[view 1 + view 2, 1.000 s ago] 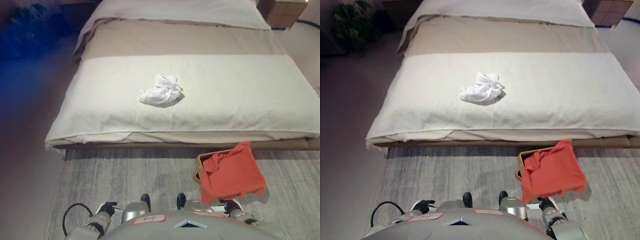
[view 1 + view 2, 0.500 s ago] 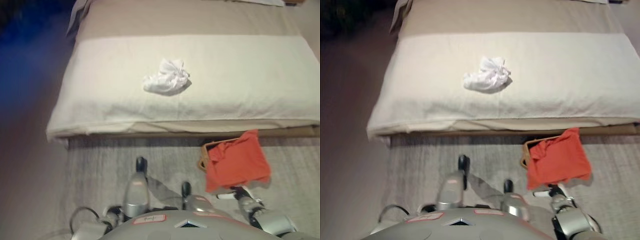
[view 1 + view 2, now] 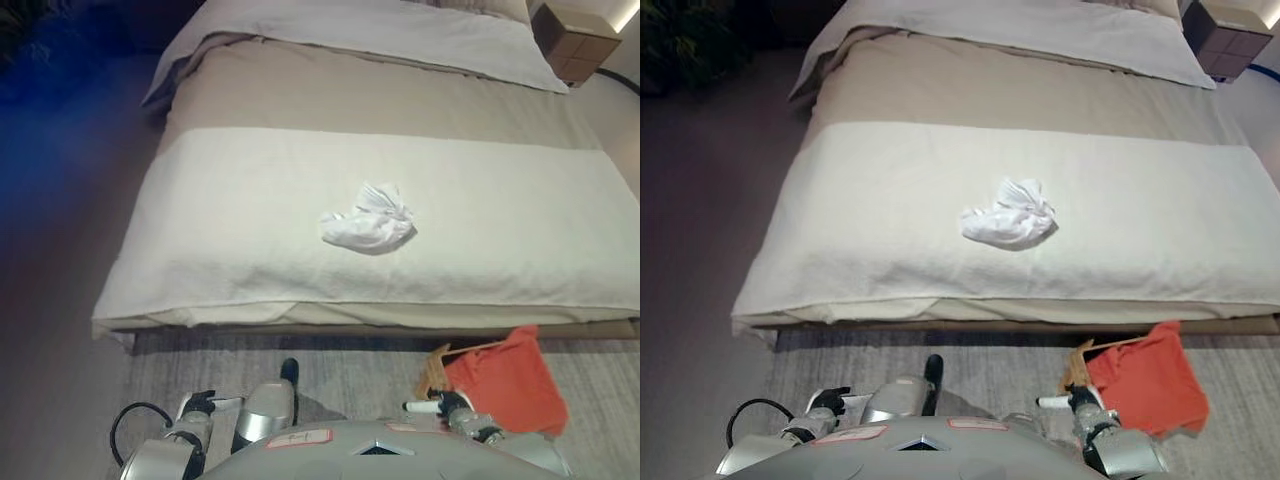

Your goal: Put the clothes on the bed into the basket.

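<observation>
A crumpled white garment (image 3: 368, 220) lies on the cream blanket of the bed (image 3: 220, 250), near the middle and a little back from the foot edge. On the rug at the lower right stands a brown basket (image 3: 436, 362) with an orange-red cloth (image 3: 508, 382) draped over it, covering most of its rim. My left hand (image 3: 197, 407) hangs low at the bottom left, far from the garment. My right hand (image 3: 441, 405) hangs at the bottom right, just in front of the basket, with a white-tipped finger held straight and nothing in it.
A grey rug (image 3: 180, 365) runs along the foot of the bed. A wooden nightstand (image 3: 575, 35) stands at the top right and a dark plant (image 3: 680, 40) at the top left. A pale duvet (image 3: 400, 25) covers the bed's head end.
The whole view has shifted as the camera moved, so bed and basket sit further right in it. The white garment stays where it was on the bed. Both hands stay low.
</observation>
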{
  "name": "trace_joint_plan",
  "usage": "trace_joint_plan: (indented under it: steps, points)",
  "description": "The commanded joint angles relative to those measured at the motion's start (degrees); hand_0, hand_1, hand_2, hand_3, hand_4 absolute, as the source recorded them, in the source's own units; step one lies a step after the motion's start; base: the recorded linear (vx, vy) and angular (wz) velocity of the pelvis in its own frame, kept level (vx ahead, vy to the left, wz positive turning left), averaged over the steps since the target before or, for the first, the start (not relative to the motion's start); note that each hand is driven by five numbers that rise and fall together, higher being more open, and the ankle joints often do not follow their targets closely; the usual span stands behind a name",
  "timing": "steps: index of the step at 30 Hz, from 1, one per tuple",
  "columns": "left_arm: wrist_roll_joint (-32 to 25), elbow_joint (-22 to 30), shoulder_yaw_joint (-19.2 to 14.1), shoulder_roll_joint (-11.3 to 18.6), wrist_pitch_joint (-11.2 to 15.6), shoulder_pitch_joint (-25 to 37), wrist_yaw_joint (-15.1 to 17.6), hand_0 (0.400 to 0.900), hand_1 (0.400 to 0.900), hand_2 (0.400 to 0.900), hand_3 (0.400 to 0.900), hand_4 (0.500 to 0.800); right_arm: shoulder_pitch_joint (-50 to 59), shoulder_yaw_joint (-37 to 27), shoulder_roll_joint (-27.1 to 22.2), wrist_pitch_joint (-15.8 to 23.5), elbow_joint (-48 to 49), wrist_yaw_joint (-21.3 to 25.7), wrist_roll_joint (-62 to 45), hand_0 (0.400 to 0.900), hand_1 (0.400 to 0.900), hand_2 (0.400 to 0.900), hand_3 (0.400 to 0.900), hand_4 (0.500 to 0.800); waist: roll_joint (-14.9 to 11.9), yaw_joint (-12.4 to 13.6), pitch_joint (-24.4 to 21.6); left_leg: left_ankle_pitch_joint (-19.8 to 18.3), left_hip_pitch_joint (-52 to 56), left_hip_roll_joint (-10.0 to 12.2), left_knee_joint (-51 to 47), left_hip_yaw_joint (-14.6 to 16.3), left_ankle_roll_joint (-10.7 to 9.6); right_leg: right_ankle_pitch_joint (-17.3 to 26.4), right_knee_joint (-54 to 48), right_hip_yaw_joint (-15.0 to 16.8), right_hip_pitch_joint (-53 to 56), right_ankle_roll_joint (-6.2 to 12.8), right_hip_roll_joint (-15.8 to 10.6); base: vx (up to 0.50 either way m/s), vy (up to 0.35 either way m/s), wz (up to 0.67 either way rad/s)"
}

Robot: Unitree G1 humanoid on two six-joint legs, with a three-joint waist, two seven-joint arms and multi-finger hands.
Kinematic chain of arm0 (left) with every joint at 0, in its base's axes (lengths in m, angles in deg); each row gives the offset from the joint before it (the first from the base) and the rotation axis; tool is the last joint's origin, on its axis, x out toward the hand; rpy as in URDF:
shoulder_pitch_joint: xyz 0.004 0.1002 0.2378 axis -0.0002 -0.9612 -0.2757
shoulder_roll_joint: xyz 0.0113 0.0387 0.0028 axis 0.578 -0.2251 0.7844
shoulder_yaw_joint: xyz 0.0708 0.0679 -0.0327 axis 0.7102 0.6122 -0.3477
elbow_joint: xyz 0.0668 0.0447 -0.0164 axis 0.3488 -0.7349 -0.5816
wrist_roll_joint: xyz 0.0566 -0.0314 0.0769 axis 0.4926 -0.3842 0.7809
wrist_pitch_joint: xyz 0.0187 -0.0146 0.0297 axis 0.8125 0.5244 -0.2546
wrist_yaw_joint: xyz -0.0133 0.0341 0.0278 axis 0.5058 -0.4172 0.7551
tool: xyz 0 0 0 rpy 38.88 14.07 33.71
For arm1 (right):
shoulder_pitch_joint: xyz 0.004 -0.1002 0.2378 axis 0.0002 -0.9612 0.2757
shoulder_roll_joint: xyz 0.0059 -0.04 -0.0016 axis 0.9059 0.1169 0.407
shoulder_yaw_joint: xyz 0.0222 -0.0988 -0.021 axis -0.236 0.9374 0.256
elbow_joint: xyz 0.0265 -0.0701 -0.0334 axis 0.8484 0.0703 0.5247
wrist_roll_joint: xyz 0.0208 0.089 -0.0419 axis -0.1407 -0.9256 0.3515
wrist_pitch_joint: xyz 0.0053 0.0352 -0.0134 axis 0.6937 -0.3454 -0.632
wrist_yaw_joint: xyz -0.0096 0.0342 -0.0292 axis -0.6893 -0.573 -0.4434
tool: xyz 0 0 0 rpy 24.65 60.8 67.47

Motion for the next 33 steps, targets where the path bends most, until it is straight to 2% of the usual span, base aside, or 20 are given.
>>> trace_joint_plan:
  steps: [1,3,4,6,9,11,13,15,16,18,20,25,33]
  points:
    - [2.3,-0.4,0.4,2.5,0.0,0.2,-0.1,0.900,0.900,0.900,0.900,0.800,0.2,-1.0,-4.0,-0.3,0.3,1.9,-1.9,0.900,0.900,0.900,0.900,0.800,1.6,-1.5,2.4,3.1,-1.1,0.7,-1.6,-2.8,-6.2,0.8,-14.3,-9.7,-1.1,-5.42,6.1,0.38,0.082,0.66]
    - [2.6,-0.4,0.6,2.4,0.1,0.4,-0.3,0.900,0.900,0.900,0.900,0.800,-0.2,-1.0,-4.0,-0.4,0.1,2.1,-1.8,0.900,0.900,0.900,0.900,0.800,1.7,-2.7,3.5,2.0,1.1,0.2,-1.6,-3.8,-6.3,1.2,-17.3,-10.8,-1.3,-5.20,5.8,0.30,0.008,0.60]
    - [3.3,-0.5,1.1,2.0,0.3,0.6,-0.6,0.900,0.900,0.900,0.900,0.800,-0.7,-1.2,-4.1,-0.5,-0.2,2.1,-1.3,0.900,0.900,0.900,0.900,0.800,1.4,-4.2,3.9,0.3,3.2,-0.7,-1.6,-5.3,-6.4,4.4,-24.5,-9.4,-4.7,-4.27,5.6,0.37,-0.031,0.71]
    - [3.9,-0.8,0.9,1.9,0.3,0.4,-0.8,0.900,0.900,0.900,0.900,0.800,-0.7,-0.8,-4.3,-0.7,-0.3,2.2,-0.1,0.900,0.900,0.900,0.900,0.800,1.3,-5.2,5.1,-1.0,5.7,-0.7,-1.6,-6.1,-6.6,8.4,-28.2,-9.5,-6.4,-2.78,4.4,0.40,-0.049,0.64]
    - [4.8,-1.3,0.6,1.7,0.5,-0.5,-1.0,0.900,0.900,0.900,0.900,0.800,-0.2,0.6,-4.9,-1.0,0.1,2.7,3.5,0.900,0.900,0.900,0.900,0.800,0.7,-5.6,5.7,-3.0,8.5,-0.7,-1.6,-7.3,-7.0,12.8,-31.8,-10.2,-8.7,-1.07,2.7,0.32,-0.077,0.39]
    - [5.2,-1.7,0.5,1.7,0.6,-1.2,-0.2,0.900,0.900,0.900,0.900,0.800,1.3,2.2,-5.8,-1.0,1.3,4.8,6.9,0.900,0.900,0.900,0.900,0.800,0.1,-5.4,6.0,-4.1,10.0,-1.1,-1.6,-7.7,-6.8,14.3,-31.7,-10.0,-8.9,-0.56,2.0,0.24,-0.109,0.19]
    - [5.6,-1.5,0.4,1.8,0.9,-1.7,1.3,0.900,0.900,0.900,0.900,0.800,3.7,4.6,-7.0,-1.2,2.5,7.2,11.6,0.900,0.900,0.900,0.900,0.800,-0.8,-5.0,5.9,-5.3,10.9,-1.7,-1.6,-8.1,-6.7,14.3,-30.9,-8.7,-8.5,-0.52,1.9,0.18,-0.118,0.07]
    - [5.2,-1.1,0.2,1.5,1.3,-2.1,2.4,0.900,0.900,0.900,0.900,0.800,6.1,6.4,-8.1,-1.7,3.4,8.3,15.0,0.900,0.900,0.900,0.900,0.800,-1.5,-4.5,6.2,-6.3,11.4,-1.8,-1.6,-7.9,-6.8,15.2,-31.3,-9.0,-7.9,-0.32,1.8,0.13,-0.128,0.01]
    - [4.9,-0.5,0.5,0.5,1.8,-2.6,3.4,0.900,0.900,0.900,0.900,0.800,9.3,8.4,-10.6,-2.2,6.1,9.8,20.0,0.900,0.900,0.900,0.900,0.800,-1.5,-4.5,5.4,-7.0,10.8,-1.2,-1.6,-8.1,-7.2,15.6,-32.1,-9.0,-7.7,-0.49,2.0,0.16,-0.161,0.22]
    - [4.5,-0.6,0.8,-0.1,1.9,-2.5,3.8,0.900,0.900,0.900,0.900,0.800,11.2,9.5,-11.4,-2.7,6.4,10.7,22.0,0.900,0.900,0.900,0.900,0.800,-1.2,-4.6,5.1,-6.9,10.4,-0.7,-1.6,-8.4,-7.5,15.5,-32.1,-9.5,-7.7,-0.66,2.2,0.14,-0.145,0.25]
    - [3.7,0.5,2.7,-1.9,2.4,-2.6,4.6,0.900,0.900,0.900,0.900,0.800,17.7,11.5,-14.8,-3.6,8.0,12.5,25.0,0.900,0.900,0.900,0.900,0.800,-0.2,-4.5,5.4,-6.3,8.6,0.4,-1.6,-9.5,-8.1,14.8,-32.0,-10.7,-8.3,-1.11,2.4,0.06,-0.135,0.29]
    - [0.6,0.2,5.0,-2.4,2.3,-1.1,5.7,0.900,0.900,0.900,0.900,0.800,31.4,16.5,-15.8,-4.5,5.9,12.6,24.0,0.900,0.900,0.900,0.900,0.800,1.7,-3.4,7.2,-4.7,3.6,1.5,-1.6,-10.0,-9.1,14.3,-32.1,-11.4,-11.2,-1.56,2.3,-0.04,-0.065,0.10]
    - [-4.0,1.3,7.2,-4.0,2.9,0.3,7.1,0.900,0.900,0.900,0.900,0.800,45.1,20.5,-17.1,-5.2,3.9,12.8,21.9,0.900,0.900,0.900,0.900,0.800,4.1,-2.1,11.5,-1.8,-3.8,1.3,-1.6,-10.5,-10.2,14.4,-30.7,-11.5,-17.1,-2.09,1.5,-0.07,-0.014,0.09]
